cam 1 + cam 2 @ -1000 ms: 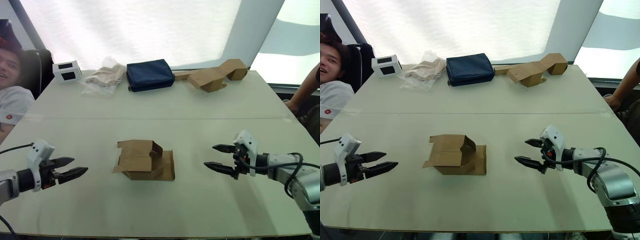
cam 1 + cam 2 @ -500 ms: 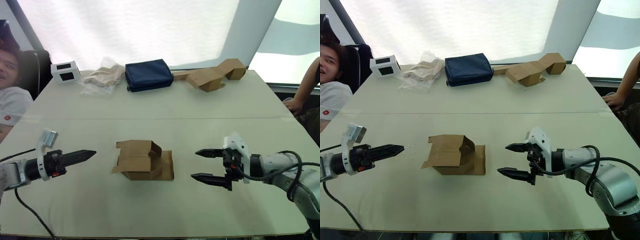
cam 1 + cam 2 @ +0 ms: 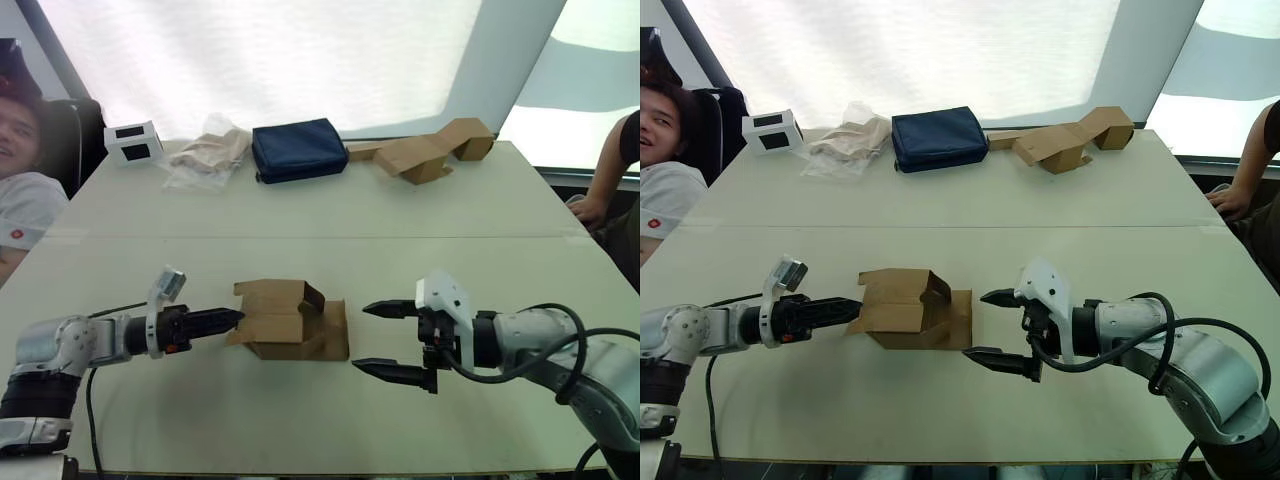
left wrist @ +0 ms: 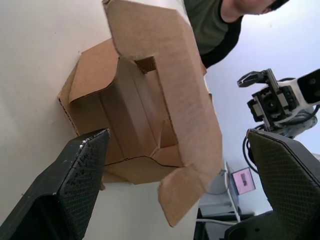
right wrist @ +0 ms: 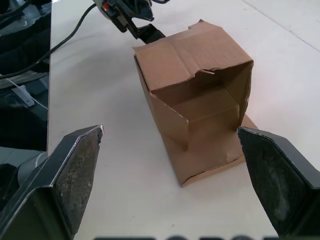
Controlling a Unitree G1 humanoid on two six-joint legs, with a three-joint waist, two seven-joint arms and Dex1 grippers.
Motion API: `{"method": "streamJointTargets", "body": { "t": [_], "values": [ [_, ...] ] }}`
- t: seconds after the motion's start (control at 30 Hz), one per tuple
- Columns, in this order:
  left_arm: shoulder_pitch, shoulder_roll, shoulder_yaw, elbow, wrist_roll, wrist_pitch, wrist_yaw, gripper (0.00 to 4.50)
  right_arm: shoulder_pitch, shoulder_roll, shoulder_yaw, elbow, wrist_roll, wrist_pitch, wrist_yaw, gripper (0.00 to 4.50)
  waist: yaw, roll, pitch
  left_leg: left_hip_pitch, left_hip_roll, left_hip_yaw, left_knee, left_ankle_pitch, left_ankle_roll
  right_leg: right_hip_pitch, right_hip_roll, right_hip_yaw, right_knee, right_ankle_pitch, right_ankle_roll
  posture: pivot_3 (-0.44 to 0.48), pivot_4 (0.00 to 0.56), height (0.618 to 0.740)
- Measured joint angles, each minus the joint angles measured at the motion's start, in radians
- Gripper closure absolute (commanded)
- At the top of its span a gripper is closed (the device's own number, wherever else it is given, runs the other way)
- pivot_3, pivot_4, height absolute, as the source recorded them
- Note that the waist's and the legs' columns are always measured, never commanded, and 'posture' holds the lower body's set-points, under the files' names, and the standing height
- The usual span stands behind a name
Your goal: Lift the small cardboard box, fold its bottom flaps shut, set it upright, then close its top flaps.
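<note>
Both end effectors flank the box, spread wide.

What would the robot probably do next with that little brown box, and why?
Probably bring both open end effectors in to grip the small cardboard box. It lies on its side on the table, flaps open, with the left end effector at one end and the right end effector just short of the other.

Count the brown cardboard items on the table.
2: the small cardboard box lies mid-table between the fingers of both arms; the folded cardboard pieces, possibly several together, sit at the far right edge.
</note>
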Motion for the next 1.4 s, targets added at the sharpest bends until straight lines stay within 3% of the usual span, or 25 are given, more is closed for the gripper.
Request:
{"method": "streamJointTargets", "body": {
  "t": [0.23, 0.4, 1.0, 1.13, 1.23, 1.4],
  "values": [
    [-0.13, -0.048, -0.089, 0.166, 0.092, -0.083, -0.109, 0.0, 0.007, 0.001, 0.011, -0.008, -0.006, -0.003, -0.026, 0.06, 0.002, 0.0, 0.0, -0.001, -0.001, 0.0, 0.001, 0.0, 0.0, 0.0, 0.001, -0.001, 0.0, 0.0, 0.0, 0.0, 0.15, 0.74],
    [-0.173, -0.058, -0.129, 0.193, 0.131, -0.094, -0.17, 0.0, 0.016, 0.004, 0.012, -0.021, -0.004, -0.001, -0.048, 0.06, -0.002, 0.0, 0.0, -0.001, 0.0, 0.0, 0.002, 0.0, 0.0, 0.0, 0.002, -0.001, 0.001, 0.0, 0.0, 0.0, 0.15, 0.74],
    [-0.208, -0.133, -0.133, 0.046, 0.104, 0.026, -0.137, 0.0, 0.058, 0.007, 0.04, -0.028, -0.008, -0.006, -0.088, 0.06, -0.001, -0.001, 0.0, 0.0, 0.0, -0.001, 0.002, 0.0, 0.0, 0.0, 0.002, 0.0, 0.002, 0.0, 0.001, 0.0, 0.15, 0.74],
    [-0.237, -0.172, -0.124, 0.056, 0.101, 0.047, -0.102, 1.06, 0.06, 0.008, 0.042, -0.028, -0.008, -0.007, -0.098, 0.0, 0.001, -0.001, 0.0, -0.001, 0.0, 0.0, 0.003, 0.0, 0.0, 0.0, 0.002, -0.001, 0.001, 0.0, 0.001, 0.0, 0.15, 0.74],
    [-0.243, -0.184, -0.101, 0.056, 0.092, 0.061, -0.077, 2.39, 0.061, 0.008, 0.042, -0.028, -0.008, -0.007, -0.103, 0.0, -0.001, -0.001, 0.0, -0.001, 0.0, -0.001, 0.003, 0.0, 0.0, 0.0, 0.003, 0.0, 0.001, 0.0, 0.001, 0.0, 0.15, 0.74],
    [-0.244, -0.201, -0.092, 0.046, 0.08, 0.093, -0.041, 4.06, 0.061, 0.008, 0.046, -0.028, -0.008, -0.007, -0.109, 0.0, -0.001, -0.001, 0.0, 0.0, 0.0, -0.001, 0.003, 0.0, 0.0, 0.0, 0.003, 0.0, 0.002, 0.0, 0.001, 0.0, 0.15, 0.74]
  ]
}}
